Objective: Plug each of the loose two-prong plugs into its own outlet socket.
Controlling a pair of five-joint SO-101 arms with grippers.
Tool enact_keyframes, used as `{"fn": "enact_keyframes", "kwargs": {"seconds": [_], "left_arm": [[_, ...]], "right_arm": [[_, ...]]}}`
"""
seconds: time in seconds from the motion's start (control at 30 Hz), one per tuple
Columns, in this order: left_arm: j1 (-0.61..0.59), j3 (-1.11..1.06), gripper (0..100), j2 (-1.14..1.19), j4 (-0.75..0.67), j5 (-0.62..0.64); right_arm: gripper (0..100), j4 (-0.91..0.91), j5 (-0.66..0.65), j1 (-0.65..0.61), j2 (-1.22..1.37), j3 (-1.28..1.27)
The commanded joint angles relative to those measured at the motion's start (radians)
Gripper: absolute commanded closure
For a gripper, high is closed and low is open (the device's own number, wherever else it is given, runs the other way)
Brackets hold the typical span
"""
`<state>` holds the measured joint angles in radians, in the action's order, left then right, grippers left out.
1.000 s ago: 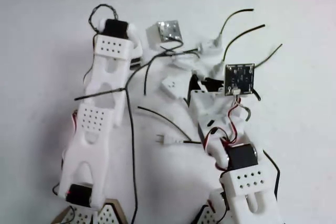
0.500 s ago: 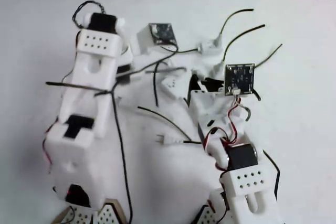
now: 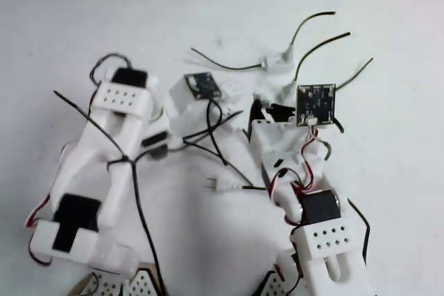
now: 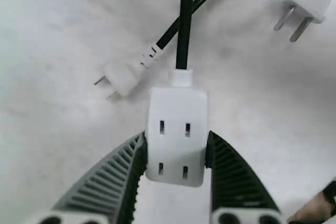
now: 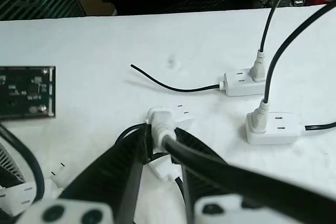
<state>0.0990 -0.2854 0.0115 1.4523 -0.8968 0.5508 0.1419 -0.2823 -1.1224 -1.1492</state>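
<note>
**Gripper state and plug positions**

Left gripper (image 4: 176,139) is clamped on a white outlet block (image 4: 177,109), one ribbed finger pressed against each long side. The block faces the wrist camera with its four slots showing and nothing inserted. Its black cord leaves from the end away from the fingers.

1. Near plug (image 4: 119,77): a white two-prong plug lying on the table just beside the cord end of the block, apart from both fingers, prongs pointing away from the block.
2. Far plug (image 4: 308,1): a second white two-prong plug, well apart from the block, beyond it.

Right gripper (image 5: 161,131) is closed narrowly on a white plug body (image 5: 156,120), whose thick black cord runs back toward the wrist camera. A slotted white piece (image 5: 179,110) sits just beyond it; whether the plug is seated there cannot be told.

Two occupied outlet blocks (image 5: 240,83) (image 5: 274,128) lie farther out on the table (image 3: 388,192), each with a corded plug inserted.
</note>
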Motion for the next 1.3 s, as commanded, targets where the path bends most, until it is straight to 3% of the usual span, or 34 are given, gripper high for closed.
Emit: {"fn": "enact_keyframes", "kwargs": {"seconds": [0.0, 0.17, 0.37, 0.63, 0.73, 0.9, 1.07, 1.27], "left_arm": [[0.016, -0.186, 98, -0.124, -0.169, 0.106], [0.070, -0.307, 96, -0.148, -0.288, 0.244], [0.076, -0.322, 79, -0.177, -0.298, 0.322], [0.012, -0.405, 76, -0.521, -0.269, 0.358], [-0.056, -0.488, 74, -0.656, -0.269, 0.391], [-0.257, -0.640, 74, -0.840, -0.269, 0.404], [-0.446, -0.812, 74, -1.000, -0.273, 0.509], [-0.593, -1.010, 74, -1.213, -0.313, 0.519]], "right_arm": [[98.1, 0.004, 0.002, -0.002, -0.018, 0.009], [98.1, 0.004, 0.002, -0.002, -0.018, 0.009], [98.1, 0.012, 0.002, -0.004, -0.018, 0.009], [98.1, 0.033, 0.000, -0.008, -0.018, 0.015], [98.1, 0.053, -0.049, -0.019, -0.018, 0.021], [98.1, 0.193, -0.078, -0.147, 0.025, 0.100], [98.1, 0.274, -0.137, -0.298, 0.234, 0.213], [98.1, 0.274, -0.152, -0.455, 0.450, 0.316]]}}
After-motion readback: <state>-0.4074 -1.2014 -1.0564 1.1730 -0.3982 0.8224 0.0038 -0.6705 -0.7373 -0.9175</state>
